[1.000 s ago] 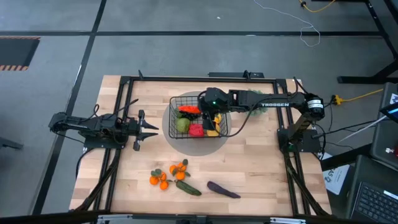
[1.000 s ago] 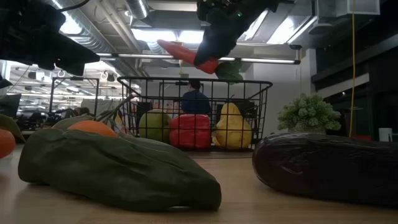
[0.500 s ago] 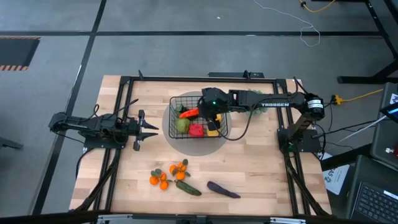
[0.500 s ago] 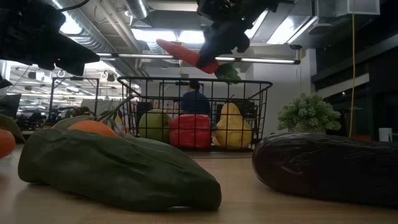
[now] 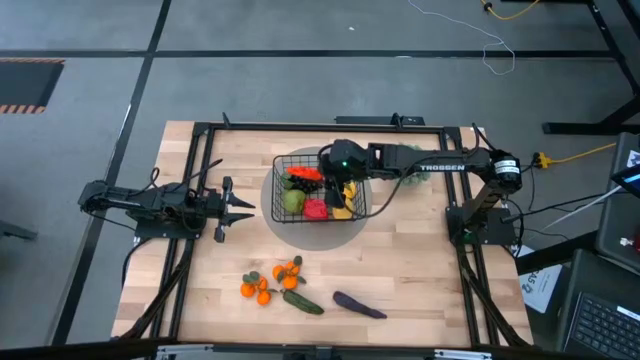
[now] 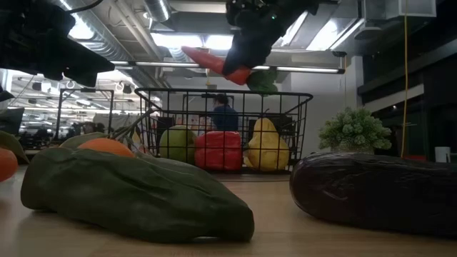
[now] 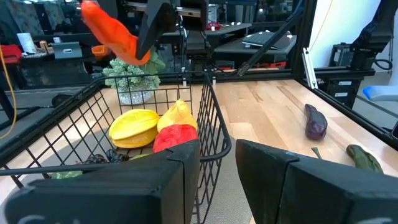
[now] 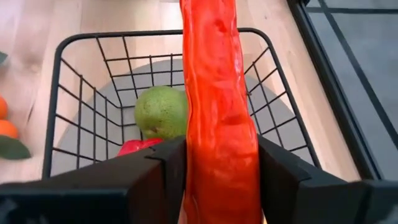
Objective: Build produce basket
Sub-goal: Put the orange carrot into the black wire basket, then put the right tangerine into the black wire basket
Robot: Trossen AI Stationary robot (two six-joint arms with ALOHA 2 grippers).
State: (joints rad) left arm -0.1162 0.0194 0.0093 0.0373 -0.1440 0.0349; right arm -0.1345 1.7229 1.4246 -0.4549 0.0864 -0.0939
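Observation:
My right gripper [image 5: 326, 178] hangs over the black wire basket [image 5: 318, 160], shut on an orange carrot [image 8: 214, 93] that is held above the rim [image 6: 214, 63]. In the basket lie a green apple [image 5: 292, 201], a red pepper [image 5: 316, 209] and a yellow fruit [image 5: 343, 209]. Tangerines [image 5: 270, 283], a green cucumber [image 5: 302, 302] and a purple eggplant [image 5: 358, 306] lie on the wood near the table's front edge. My left gripper [image 5: 240, 208] waits open at the table's left, level with the basket, touching nothing. My right gripper pinches the carrot's thick part [image 8: 217, 163] between its two fingers, close to the green leafy top [image 6: 263, 80]. The fingers slant down from the table's right side, and the carrot runs on ahead of them. It is lifted clear above the basket, its pointed end [image 6: 184, 51] toward the table's left.
The basket stands on a grey round disc [image 5: 275, 215]. A pale-green bushy plant [image 6: 355, 128] stands behind the basket at the far right. A black frame [image 5: 200, 128] runs around the tabletop. Bare wood lies between the basket and the produce in front.
My right gripper has rocked a little with the carrot over the basket and stands about where it was a second ago. The carrot stays in its hold, clear of the rim.

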